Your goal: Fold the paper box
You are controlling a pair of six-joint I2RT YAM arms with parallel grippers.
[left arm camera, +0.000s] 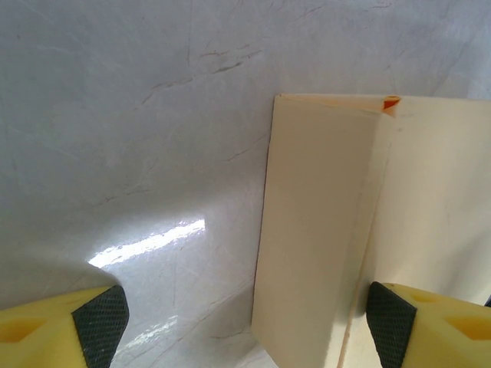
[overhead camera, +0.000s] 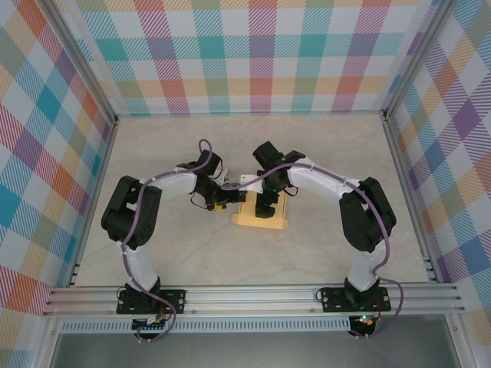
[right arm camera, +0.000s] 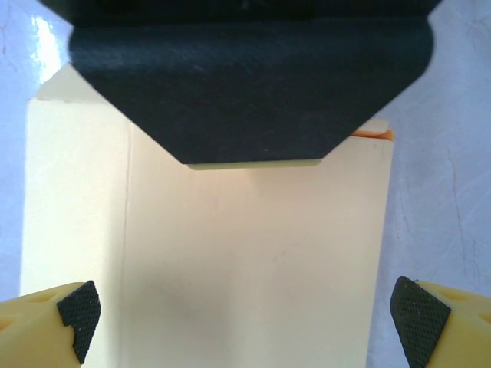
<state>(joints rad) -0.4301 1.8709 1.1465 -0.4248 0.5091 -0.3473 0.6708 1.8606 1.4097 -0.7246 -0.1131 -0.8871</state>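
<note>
The paper box (overhead camera: pixel 261 220) is a pale yellow-orange card sheet lying on the table between the two arms. My left gripper (overhead camera: pixel 223 201) hovers over its left edge. In the left wrist view this gripper (left arm camera: pixel 244 326) is open: a side flap (left arm camera: pixel 314 230) stands up between the fingers, and the right fingertip (left arm camera: pixel 391 318) is over the sheet. My right gripper (overhead camera: pixel 266 207) hangs above the middle of the box. It (right arm camera: pixel 247 322) is open too, straddling the main panel (right arm camera: pixel 253 261), with a strip of table showing beside the right fingertip (right arm camera: pixel 418 318).
The table is pale marble (overhead camera: pixel 153 153) inside a metal frame with plaid walls (overhead camera: pixel 245 54). A black part of the other arm (right arm camera: pixel 245 77) overhangs the far end of the box in the right wrist view. Open floor lies to the left and behind.
</note>
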